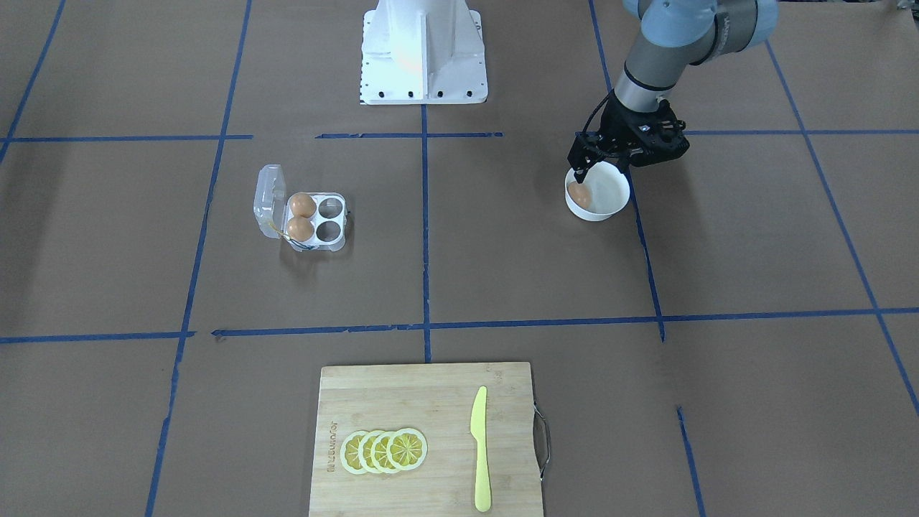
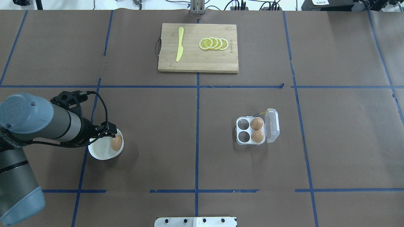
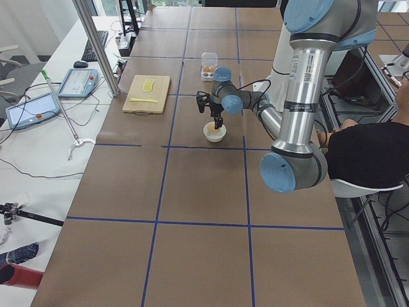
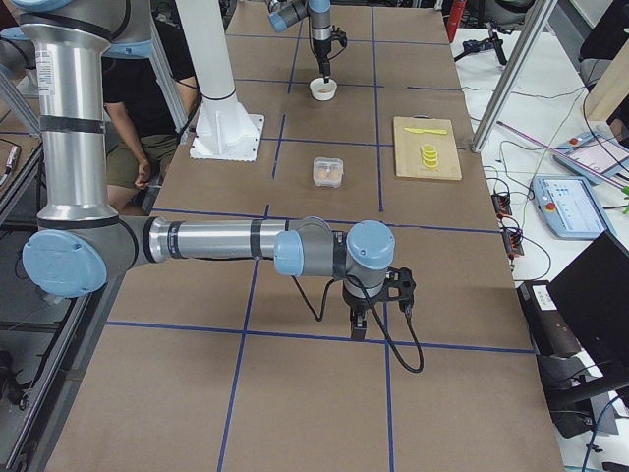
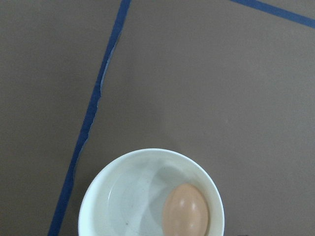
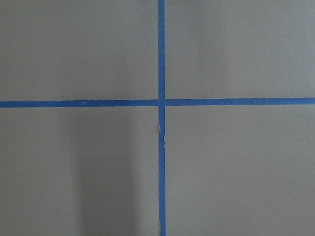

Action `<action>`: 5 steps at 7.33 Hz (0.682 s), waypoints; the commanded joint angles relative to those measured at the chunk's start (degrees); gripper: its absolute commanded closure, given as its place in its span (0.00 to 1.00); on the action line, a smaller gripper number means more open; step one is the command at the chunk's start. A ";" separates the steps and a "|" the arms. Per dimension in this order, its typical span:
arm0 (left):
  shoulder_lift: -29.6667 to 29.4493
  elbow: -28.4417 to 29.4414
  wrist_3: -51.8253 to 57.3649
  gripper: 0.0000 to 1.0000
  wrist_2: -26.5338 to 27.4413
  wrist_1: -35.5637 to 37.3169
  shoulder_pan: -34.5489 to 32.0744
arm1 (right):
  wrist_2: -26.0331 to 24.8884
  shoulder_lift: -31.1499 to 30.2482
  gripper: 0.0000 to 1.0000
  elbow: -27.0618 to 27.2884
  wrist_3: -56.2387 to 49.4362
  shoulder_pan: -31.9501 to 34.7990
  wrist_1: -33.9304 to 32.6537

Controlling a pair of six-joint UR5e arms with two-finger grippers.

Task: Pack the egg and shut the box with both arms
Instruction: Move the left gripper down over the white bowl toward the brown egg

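Observation:
One egg (image 1: 579, 195) lies in a round white bowl (image 1: 610, 205) on the robot's left side; it also shows in the overhead view (image 2: 116, 142) and the left wrist view (image 5: 186, 210). My left gripper (image 1: 585, 174) hangs just above the bowl's rim, over the egg, and looks open and empty. The box (image 1: 329, 230) sits on the other side with its clear lid (image 1: 269, 197) swung open. Two eggs (image 1: 302, 205) fill the cells next to the lid; the other two cells are empty. My right gripper (image 4: 359, 324) shows only in the exterior right view, far from the box; it is empty, but I cannot tell whether it is open or closed.
A wooden cutting board (image 1: 423, 402) with lemon slices (image 1: 384, 451) and a yellow knife (image 1: 479, 449) lies at the table's far edge from the robot. The white base pedestal (image 1: 423, 50) stands at the robot's side. Blue tape lines cross the brown table.

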 commanded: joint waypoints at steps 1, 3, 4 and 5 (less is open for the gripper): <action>-1.07 1.80 0.59 0.14 0.09 -0.37 0.38 | 0.10 0.21 0.00 -0.10 0.07 0.00 0.00; -0.98 1.98 0.69 0.17 0.00 -0.37 0.39 | 0.10 0.30 0.00 -0.19 0.07 0.00 0.00; -1.07 3.37 1.82 0.18 0.00 -0.37 0.65 | 0.10 0.30 0.00 -0.10 0.07 0.00 0.00; -1.07 3.73 3.13 0.18 0.00 -0.37 0.65 | 0.10 0.30 0.00 -0.10 0.07 0.00 0.00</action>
